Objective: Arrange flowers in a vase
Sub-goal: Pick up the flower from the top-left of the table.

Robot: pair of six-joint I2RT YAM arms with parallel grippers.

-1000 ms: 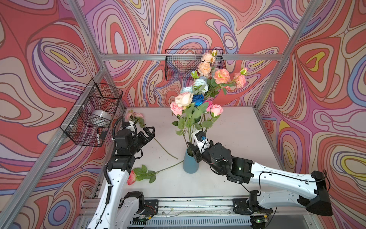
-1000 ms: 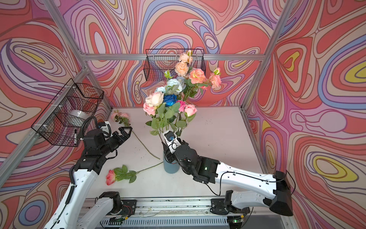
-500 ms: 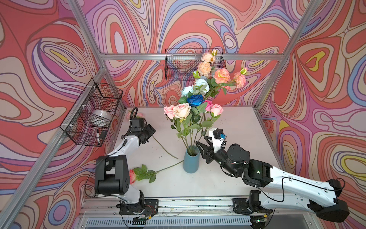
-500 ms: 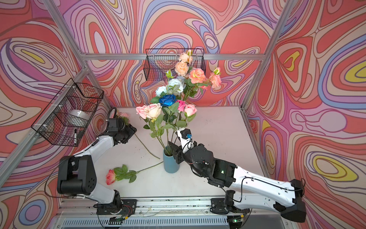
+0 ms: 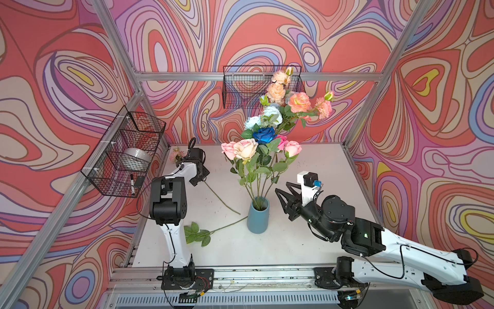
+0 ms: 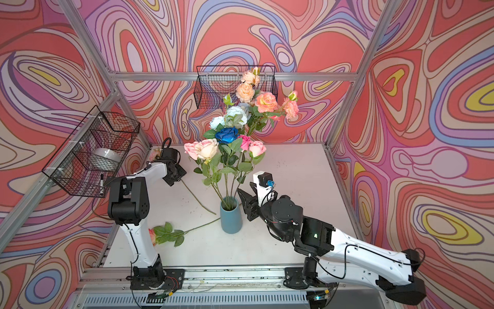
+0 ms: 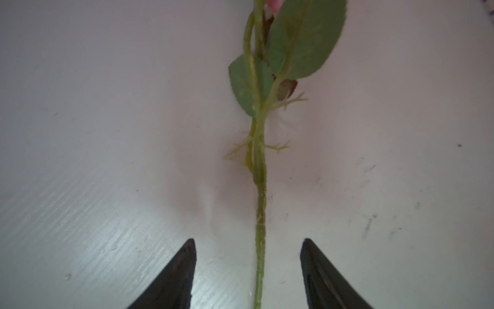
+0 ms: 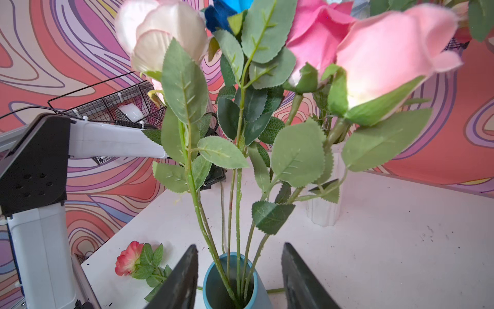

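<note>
A blue vase (image 5: 258,218) (image 6: 231,216) stands mid-table holding several flowers (image 5: 246,149) (image 6: 207,148): pink, cream and one deep blue rose. My right gripper (image 5: 282,186) (image 6: 244,187) (image 8: 239,245) is open just right of the vase, its fingers apart from the rim and stems. My left gripper (image 5: 199,178) (image 6: 176,178) (image 7: 247,242) is open low over the table at the back left. Its fingers straddle the green stem (image 7: 260,214) of a lying pink rose (image 5: 175,155) without touching it. Another rose (image 6: 152,235) (image 8: 128,258) lies front left.
A white vase (image 8: 323,211) with peach and pale blue flowers (image 5: 299,103) stands behind the blue one. A wire basket (image 5: 125,155) with a white bowl and marker hangs on the left wall. Another basket (image 5: 246,88) hangs on the back wall.
My left arm has reached back and down over the pink rose's stem and its jaws have narrowed. My right gripper has drawn back to the right from the stems in the vase.
</note>
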